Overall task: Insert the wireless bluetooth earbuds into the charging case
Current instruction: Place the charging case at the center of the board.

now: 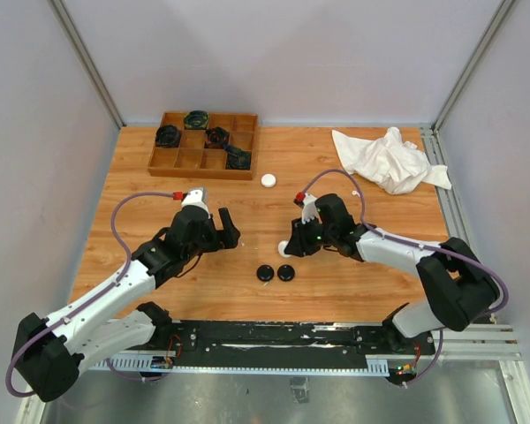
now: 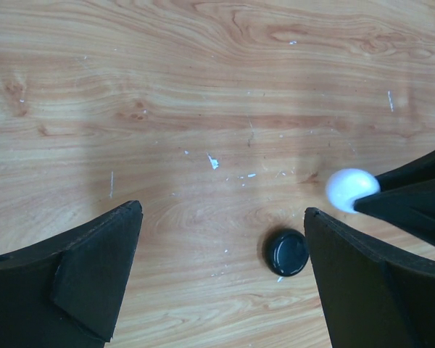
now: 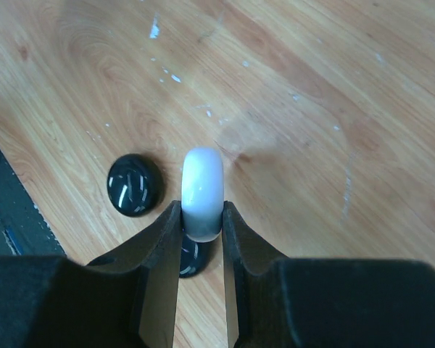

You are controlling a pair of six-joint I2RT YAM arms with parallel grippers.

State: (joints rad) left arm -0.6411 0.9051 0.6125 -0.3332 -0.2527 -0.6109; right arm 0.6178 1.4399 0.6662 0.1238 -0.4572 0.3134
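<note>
My right gripper is shut on a white round charging case, held on edge just above the table and seen from above as the white case. Two black round cases lie closed on the wood close by; in the right wrist view one black case is to the left and the other is partly hidden under the fingers. My left gripper hangs wide open over bare wood, with one black case near its right finger. A tiny white piece may be an earbud; it is too small to tell.
A wooden compartment tray at the back left holds several dark bundles. Another white case lies near the tray's front right corner. A crumpled white cloth sits at the back right. Grey walls close in three sides.
</note>
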